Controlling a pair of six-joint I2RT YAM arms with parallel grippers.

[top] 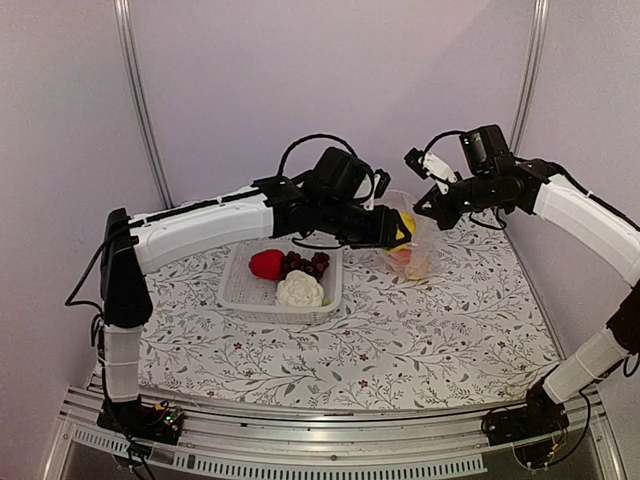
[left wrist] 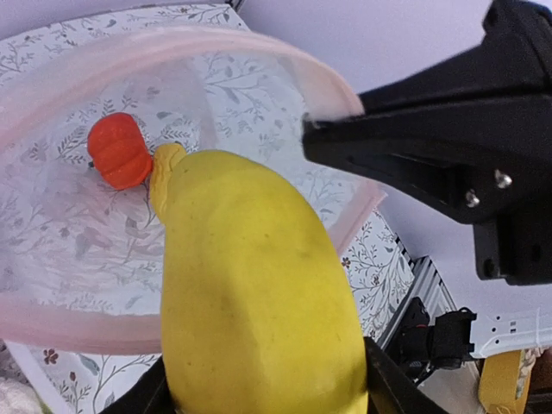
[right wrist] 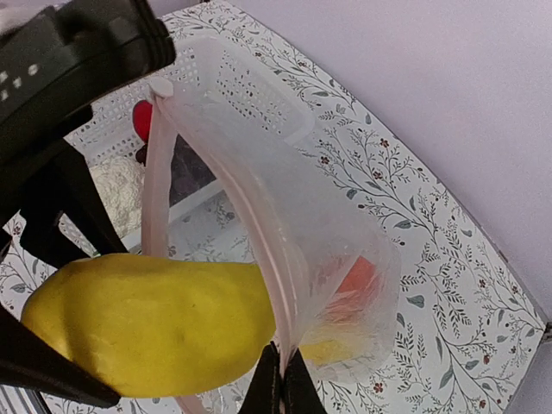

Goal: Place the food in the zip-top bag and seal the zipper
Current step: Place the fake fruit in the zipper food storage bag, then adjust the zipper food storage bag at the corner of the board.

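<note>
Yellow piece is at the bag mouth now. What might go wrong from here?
1. The yellow piece in the left claw is long and sits right at the rim of the bag; released now, it may catch there and fall outside.
2. The right claw pinches the rim at one spot; a push could pull the bag free.

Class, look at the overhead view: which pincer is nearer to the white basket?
Left. The left pincer, holding the yellow fruit, hovers just right of the white basket. The right pincer pinches the zip-top bag by its rim, farther right.
</note>
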